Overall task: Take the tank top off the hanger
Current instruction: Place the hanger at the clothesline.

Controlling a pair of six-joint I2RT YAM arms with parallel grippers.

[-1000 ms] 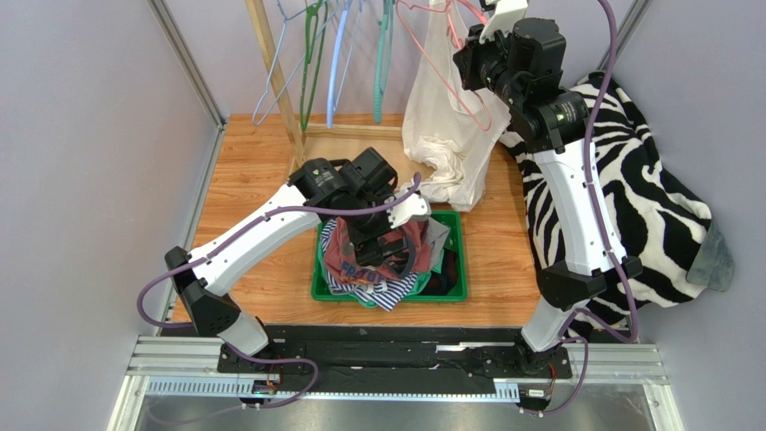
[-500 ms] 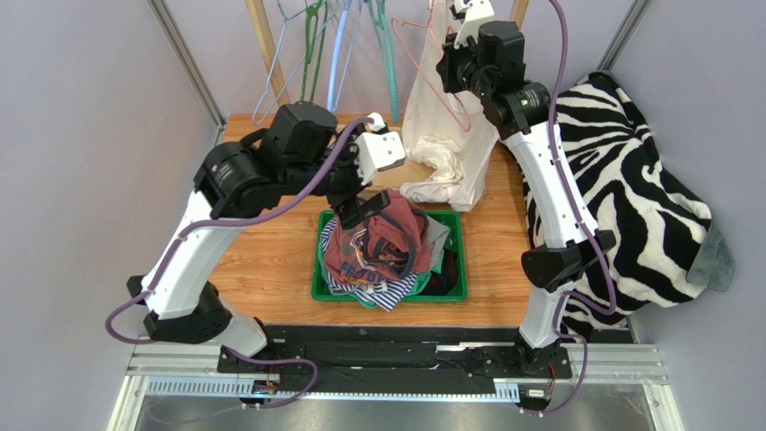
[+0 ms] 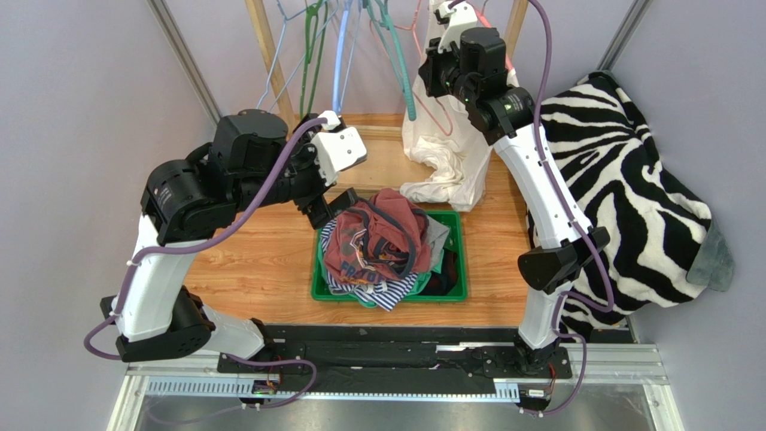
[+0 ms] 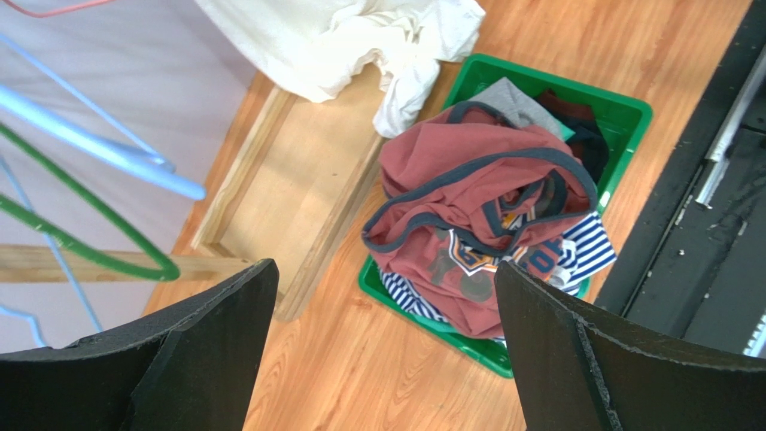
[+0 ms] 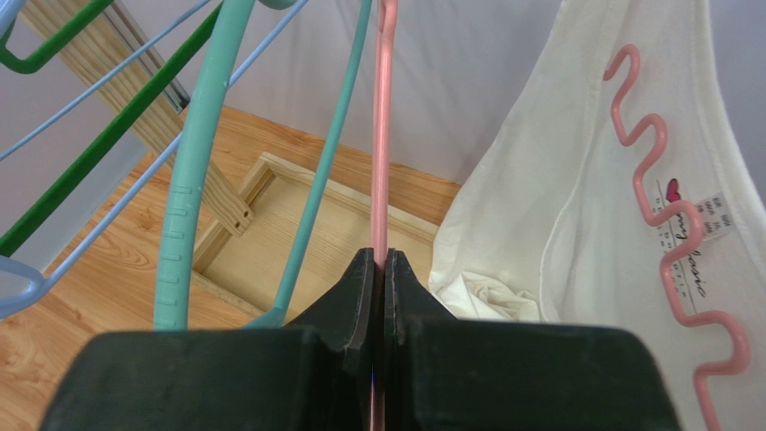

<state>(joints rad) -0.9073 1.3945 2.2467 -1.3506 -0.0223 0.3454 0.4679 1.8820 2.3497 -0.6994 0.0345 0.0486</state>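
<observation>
The white tank top hangs on the pink hanger, with its hem pooled beside the green bin. The right gripper is clamped on the hanger's arm, probably to steady it. The left gripper hovers above the bin, jaws wide and empty, free to pull the fabric.

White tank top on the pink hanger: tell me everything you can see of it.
The white tank top looks like thin, soft cotton. It hangs from the pink plastic hanger, whose wavy arm lies inside its opening, next to a small sewn-in label with print and a red heart. Its lower part is bunched and crumpled on the wooden tabletop, close by the green bin. The right gripper is shut on the hanger's straight bar, not on the cloth.
</observation>
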